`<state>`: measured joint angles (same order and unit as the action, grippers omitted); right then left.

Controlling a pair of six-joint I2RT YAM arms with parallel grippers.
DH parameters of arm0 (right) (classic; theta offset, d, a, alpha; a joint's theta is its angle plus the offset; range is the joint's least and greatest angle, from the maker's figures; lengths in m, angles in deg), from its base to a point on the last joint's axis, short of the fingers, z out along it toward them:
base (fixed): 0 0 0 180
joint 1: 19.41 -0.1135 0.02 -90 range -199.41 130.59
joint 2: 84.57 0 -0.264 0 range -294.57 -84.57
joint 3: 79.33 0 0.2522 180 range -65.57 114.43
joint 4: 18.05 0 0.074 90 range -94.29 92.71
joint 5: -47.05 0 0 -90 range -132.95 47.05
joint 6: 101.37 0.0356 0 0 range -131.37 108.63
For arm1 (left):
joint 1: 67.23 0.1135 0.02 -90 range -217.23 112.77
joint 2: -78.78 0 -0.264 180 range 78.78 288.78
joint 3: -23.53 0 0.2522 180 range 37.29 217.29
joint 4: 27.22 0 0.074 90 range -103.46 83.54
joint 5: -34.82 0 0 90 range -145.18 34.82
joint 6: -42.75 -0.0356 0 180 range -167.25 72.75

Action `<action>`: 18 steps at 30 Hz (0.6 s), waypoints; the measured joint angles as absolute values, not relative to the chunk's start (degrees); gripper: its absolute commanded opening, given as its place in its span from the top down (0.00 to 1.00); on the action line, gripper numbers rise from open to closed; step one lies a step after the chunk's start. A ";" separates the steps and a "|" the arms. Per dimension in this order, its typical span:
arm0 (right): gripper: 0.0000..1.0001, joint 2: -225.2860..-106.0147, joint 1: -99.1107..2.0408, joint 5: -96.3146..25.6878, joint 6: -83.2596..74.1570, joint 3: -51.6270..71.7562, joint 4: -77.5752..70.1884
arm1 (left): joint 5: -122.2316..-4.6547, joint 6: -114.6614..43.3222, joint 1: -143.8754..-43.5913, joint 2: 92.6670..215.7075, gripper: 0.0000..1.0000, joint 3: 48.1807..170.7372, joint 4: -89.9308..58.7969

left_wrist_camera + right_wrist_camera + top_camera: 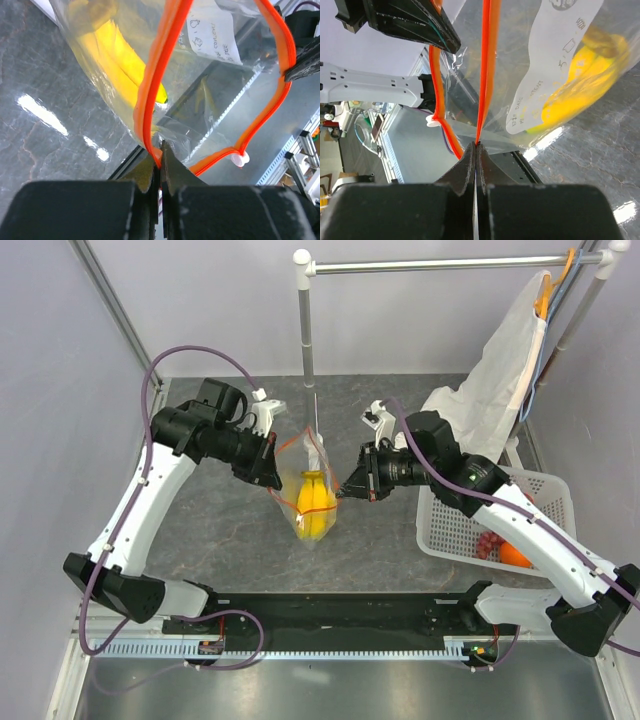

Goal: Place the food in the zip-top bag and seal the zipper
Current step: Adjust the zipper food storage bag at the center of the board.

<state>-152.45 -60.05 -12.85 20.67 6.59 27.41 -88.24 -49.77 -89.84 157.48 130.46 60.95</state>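
white mesh basket (pixel 545 502): table right | white cloth bag (pixel 500 380): hanging from rail (pixel 440 265)

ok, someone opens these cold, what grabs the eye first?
The clear zip-top bag strung between the two arms at mid-table, with a yellow banana inside it. The left gripper and right gripper are each pinched shut on the red zipper strip, on opposite sides of the bag's open mouth. Off to the right, grapes and an orange sit in the white basket.
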 measured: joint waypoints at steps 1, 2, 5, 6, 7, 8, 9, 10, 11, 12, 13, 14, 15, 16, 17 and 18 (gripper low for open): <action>1.00 -152.45 -60.03 -12.96 20.18 6.59 27.81 | -88.39 -49.80 -89.84 157.48 0.97 129.97 60.95; 1.00 -152.45 -59.99 -13.20 19.68 6.57 28.11 | -88.61 -49.77 -89.84 157.48 0.98 129.27 60.95; 1.00 -152.32 -59.11 -13.96 16.51 5.80 29.10 | -90.16 -49.60 -89.84 157.98 0.92 126.19 60.10; 1.00 -152.25 -58.26 -14.38 15.11 5.28 29.64 | -90.49 -49.42 -89.87 158.59 0.87 125.36 59.68; 1.00 -152.25 -57.25 -14.66 13.91 4.76 30.30 | -90.91 -49.29 -89.87 159.31 0.83 124.79 59.24; 1.00 -152.25 -56.07 -14.99 12.97 4.17 30.78 | -91.26 -49.14 -89.87 160.10 0.78 124.27 58.39; 1.00 -152.25 -54.87 -15.19 12.27 3.60 31.26 | -91.34 -48.88 -89.89 160.71 0.65 123.99 57.67; 1.00 -152.25 -54.06 -15.23 11.86 3.16 31.61 | -91.48 -48.44 -89.87 161.26 0.60 123.55 56.53; 1.00 -152.25 -53.23 -15.32 11.46 2.68 31.90 | -91.54 -47.85 -89.87 161.52 0.53 123.09 55.40; 1.00 -152.23 -52.69 -15.36 11.20 2.26 32.05 | -91.78 -47.11 -89.87 161.54 0.49 122.61 54.30; 1.00 -152.18 -52.49 -15.38 11.07 1.83 32.14 | -91.93 -46.52 -89.87 161.32 0.48 122.13 53.12; 1.00 -152.10 -52.51 -15.34 11.05 1.37 32.14 | -92.17 -45.75 -89.87 161.08 0.48 121.65 51.99; 1.00 -151.92 -52.51 -15.29 11.07 0.91 32.11 | -92.35 -45.21 -89.87 160.84 0.48 121.30 51.18; 1.00 -151.75 -52.55 -15.14 11.07 0.51 32.11 | -92.44 -44.48 -89.87 160.47 0.48 120.75 49.93; 1.00 -151.62 -52.55 -14.92 11.11 0.27 32.11 | -92.61 -43.92 -89.87 160.19 0.49 120.36 49.12; 1.00 -151.51 -52.55 -14.66 11.16 0.14 31.98 | -92.68 -43.28 -89.87 160.01 0.51 120.12 48.49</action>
